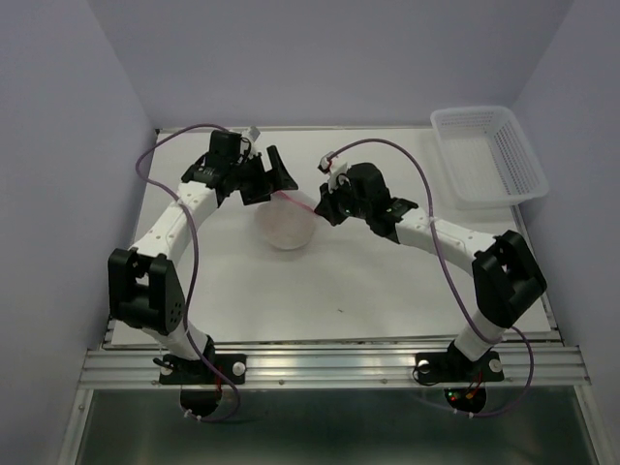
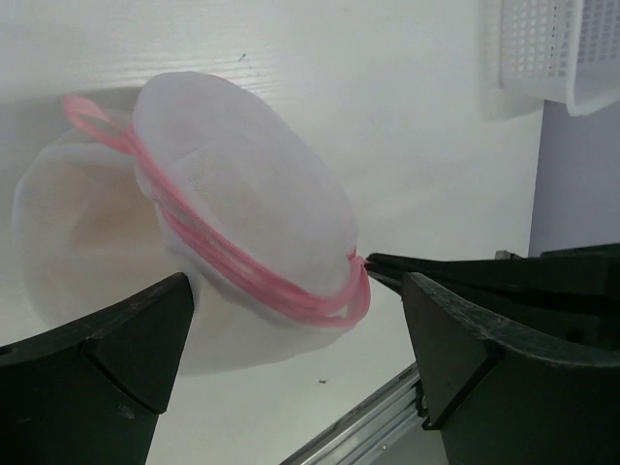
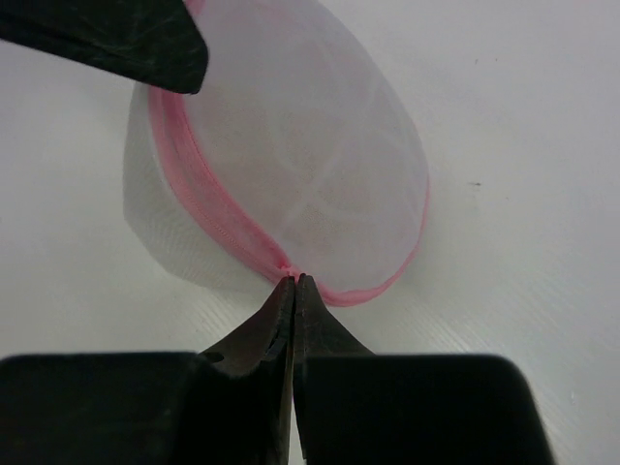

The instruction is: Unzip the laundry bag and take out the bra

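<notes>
The laundry bag (image 1: pixel 286 225), a round white mesh pouch with a pink zipper rim (image 2: pixel 242 266), hangs from my right gripper above mid-table, and its top flap is lifted along the rim. My right gripper (image 3: pixel 294 279) is shut, its tips pinching the pink rim at the bag's far-right edge; those tips also show in the left wrist view (image 2: pixel 387 266). My left gripper (image 2: pixel 295 329) is wide open just over the bag's far-left side (image 1: pixel 269 184), with nothing between its fingers (image 2: pixel 107 349). The bra shows only as a faint beige tint through the mesh (image 2: pixel 97 232).
A white plastic lattice basket (image 1: pixel 489 155) stands at the back right corner of the table, and its corner shows in the left wrist view (image 2: pixel 562 48). Purple cables loop from both arms. The metal rail (image 1: pixel 329 363) runs along the table's near edge.
</notes>
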Robot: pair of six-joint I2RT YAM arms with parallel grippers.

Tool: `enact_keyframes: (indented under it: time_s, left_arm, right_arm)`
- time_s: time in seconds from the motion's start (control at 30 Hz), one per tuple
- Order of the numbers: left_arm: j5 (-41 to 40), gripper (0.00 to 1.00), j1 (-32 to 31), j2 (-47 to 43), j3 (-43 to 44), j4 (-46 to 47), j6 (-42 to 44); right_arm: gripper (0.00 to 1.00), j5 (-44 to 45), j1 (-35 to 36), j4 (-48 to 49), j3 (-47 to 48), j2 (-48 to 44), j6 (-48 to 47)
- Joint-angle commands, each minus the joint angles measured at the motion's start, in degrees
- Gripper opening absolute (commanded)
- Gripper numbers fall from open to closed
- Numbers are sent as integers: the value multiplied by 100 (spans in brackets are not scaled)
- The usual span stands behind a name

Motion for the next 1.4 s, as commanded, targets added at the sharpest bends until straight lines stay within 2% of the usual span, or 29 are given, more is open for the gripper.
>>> enact_keyframes:
  time_s: [0.0,0.13,0.27,0.47,0.7,0.8,0.93,1.1,1.27,1.33,1.37]
  left_arm:
    - [-294,99,-37,-742,-236,-34,-165]
    - [-363,99,-64,-857,-422,-227,-236]
    - [-1391,99,-20,-866,-229,-851,-95]
    - [-1866,99,253,-734,114,-984,-314]
    - [-1526,99,235,-472,851,-826,-218]
    - [-1270,99,200,-226,1264,-825,-122]
    - [-1190,99,174,-84,1538,-878,-42]
    - [-1023,99,104,-434,1205,-861,28]
    - [-734,99,-177,-795,327,-527,-226]
    - [-785,99,-248,-726,159,-404,-498]
    - [-1125,99,-344,-569,176,-447,-639]
  right_arm:
    - [1,-302,165,132,394,-142,70]
    - [1,-163,404,237,526,25,70]
    - [1,-109,509,255,641,157,123]
    - [1,277,509,184,413,-150,61]
    - [1,1155,509,-358,718,-502,-280]
    - [1,1796,509,-387,851,-590,-448]
    - [1,2158,509,-440,913,-599,-440]
    - [1,2106,509,-457,764,-503,-151]
    - [1,1843,781,-308,526,-265,35]
    - [1,1728,869,-220,491,-186,-27]
    - [1,1640,948,-229,483,-99,-62]
